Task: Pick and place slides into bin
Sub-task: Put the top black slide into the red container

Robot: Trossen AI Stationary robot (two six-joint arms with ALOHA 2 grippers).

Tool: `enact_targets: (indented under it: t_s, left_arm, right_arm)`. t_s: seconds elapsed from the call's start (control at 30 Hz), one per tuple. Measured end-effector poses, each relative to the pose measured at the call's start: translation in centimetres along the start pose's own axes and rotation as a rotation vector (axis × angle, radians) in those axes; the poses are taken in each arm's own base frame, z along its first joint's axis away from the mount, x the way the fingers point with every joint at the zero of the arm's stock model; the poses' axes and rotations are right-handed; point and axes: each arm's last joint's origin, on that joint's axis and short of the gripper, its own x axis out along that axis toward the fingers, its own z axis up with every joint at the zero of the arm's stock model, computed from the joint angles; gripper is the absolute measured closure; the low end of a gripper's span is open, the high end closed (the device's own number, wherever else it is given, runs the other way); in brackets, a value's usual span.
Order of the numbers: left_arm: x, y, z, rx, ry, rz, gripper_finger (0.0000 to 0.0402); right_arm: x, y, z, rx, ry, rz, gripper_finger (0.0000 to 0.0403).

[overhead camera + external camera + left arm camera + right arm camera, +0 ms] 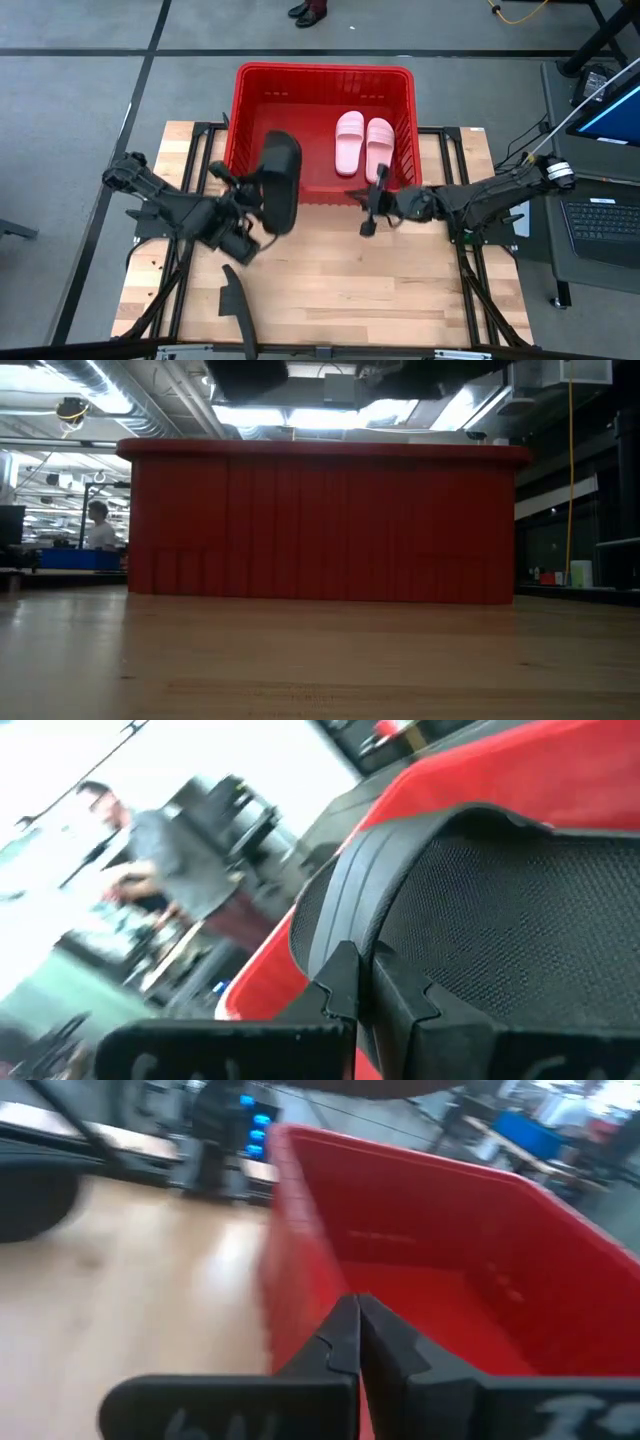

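The red bin [325, 78] stands at the table's far middle; the low view shows its near wall [320, 525]. Two light pink slides [363, 145] lie side by side on the bin's floor, at its right. My left gripper [258, 198] is shut on a black slide [281, 180] raised over the bin's near left corner. A second black slide [235, 305] lies on the table near the front edge. My right gripper [370, 208] is shut and empty, just in front of the bin's near wall, right of the middle. My left gripper pinches the black slide at its long side edge [345, 935] between its two fingers [400, 1010], about midway along the slide. The fingers come from the table's left and lie across the slide. The slide is lifted clear, its textured sole [510, 920] toward the wrist camera.
The wooden table [330, 280] has free room between the arms. The bin's left half [275, 110] holds nothing. A laptop and a stand are off the table's right edge [600, 215]. People show in the room beyond [150, 850].
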Motion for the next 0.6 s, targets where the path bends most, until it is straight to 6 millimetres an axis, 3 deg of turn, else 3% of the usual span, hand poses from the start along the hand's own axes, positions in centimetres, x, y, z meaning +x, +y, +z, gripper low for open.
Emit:
enact_targets:
  t_s: [0.1,0.33,0.6]
  left_arm:
    - [1.6,0.4,-1.5,-0.006,-0.006,0.093,0.0398]
    - [3.8,1.1,-3.0,0.013,0.058,0.175,0.0398]
    - [4.2,-0.4,-2.3,0.004,0.066,0.151,0.0398]
  right_arm:
    - [0.6,-2.3,-0.2,0.014,0.007,-0.051,0.0396]
    - [1.7,-6.1,-0.9,0.055,-0.020,0.026,0.0399]
    - [2.0,-7.2,-1.2,0.069,-0.007,-0.012,0.0392]
